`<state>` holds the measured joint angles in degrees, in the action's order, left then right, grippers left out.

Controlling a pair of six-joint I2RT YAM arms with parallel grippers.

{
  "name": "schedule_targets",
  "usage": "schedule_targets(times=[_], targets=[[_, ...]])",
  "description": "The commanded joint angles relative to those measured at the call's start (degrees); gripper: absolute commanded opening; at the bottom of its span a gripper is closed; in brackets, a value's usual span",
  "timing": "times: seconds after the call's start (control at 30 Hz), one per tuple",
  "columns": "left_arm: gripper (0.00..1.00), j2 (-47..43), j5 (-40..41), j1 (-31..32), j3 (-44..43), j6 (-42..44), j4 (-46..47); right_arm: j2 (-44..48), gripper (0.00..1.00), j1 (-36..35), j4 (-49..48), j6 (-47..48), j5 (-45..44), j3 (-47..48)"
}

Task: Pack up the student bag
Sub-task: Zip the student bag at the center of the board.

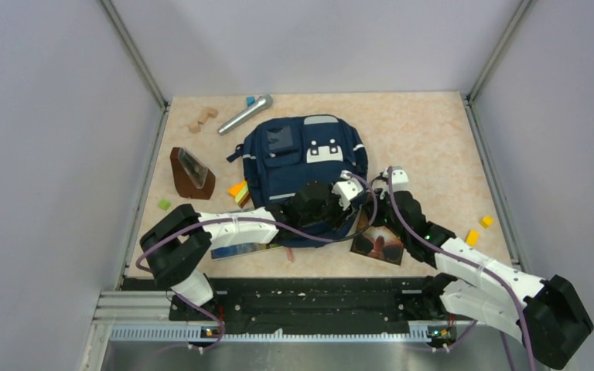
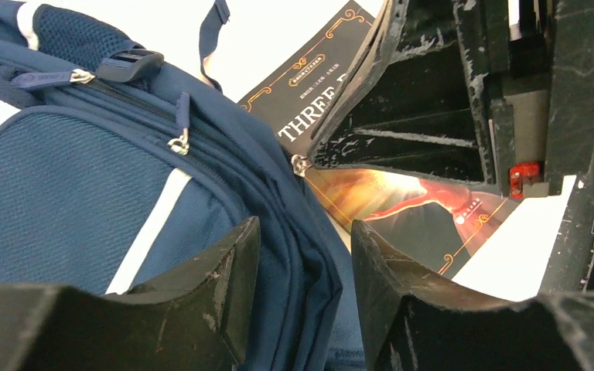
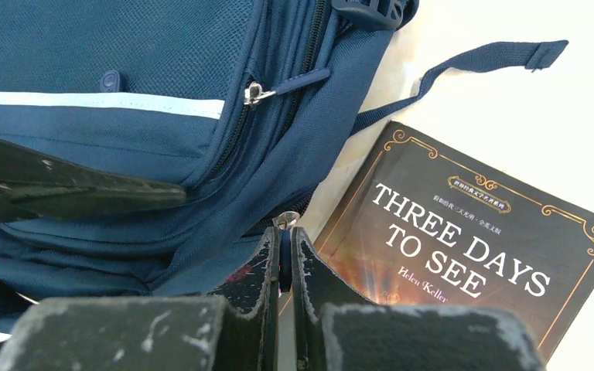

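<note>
The student bag (image 1: 302, 166), navy blue with light grey stripes, lies flat in the middle of the table. At its near right corner, my left gripper (image 2: 305, 255) stands open, with a fold of the bag's edge (image 2: 309, 263) between its two fingers. My right gripper (image 3: 286, 255) is shut on a blue zipper pull; the pull's metal ring (image 3: 286, 220) shows just past the fingertips. Right beside that corner lies a dark book titled "Three Days to See" (image 3: 472, 247). My right gripper's fingers (image 2: 433, 116) fill the upper right of the left wrist view.
A silver microphone (image 1: 245, 114), wooden blocks (image 1: 203, 118) and a small blue block (image 1: 250, 100) lie at the back left. A brown wedge-shaped stand (image 1: 192, 171), an orange block (image 1: 238, 190) and a green block (image 1: 164, 204) sit left of the bag. Another book (image 1: 240, 249) lies under my left arm. Yellow blocks (image 1: 483, 222) sit at the right.
</note>
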<state>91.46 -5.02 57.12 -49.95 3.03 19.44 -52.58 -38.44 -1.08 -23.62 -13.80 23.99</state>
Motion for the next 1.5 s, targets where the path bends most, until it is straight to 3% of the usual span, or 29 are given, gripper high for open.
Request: schedule_targets(times=[0.0,0.07,0.17,0.2,0.77,1.47], targets=[[0.52,2.1,4.2,1.3,-3.0,1.5,0.4,1.0,0.00,0.4,-2.8,1.0,0.1,0.8],[0.43,2.5,8.3,2.0,-3.2,2.2,0.2,1.1,0.00,0.4,-2.7,1.2,0.0,0.8],[0.01,2.3,11.2,2.5,-3.3,2.3,-0.4,1.0,0.00,0.4,-2.7,1.3,-1.2,0.7],[0.00,1.9,11.8,2.6,-3.2,2.3,-0.5,1.0,0.00,0.4,-2.8,1.4,-1.6,0.5],[0.00,-10.4,15.1,3.0,7.1,-0.7,1.6,-3.2,0.00,0.8,-2.0,-3.3,-11.1,1.2],[0.00,-24.6,10.9,2.8,5.6,2.3,-8.5,-4.2,0.00,6.5,-4.9,-4.6,-7.4,3.6]])
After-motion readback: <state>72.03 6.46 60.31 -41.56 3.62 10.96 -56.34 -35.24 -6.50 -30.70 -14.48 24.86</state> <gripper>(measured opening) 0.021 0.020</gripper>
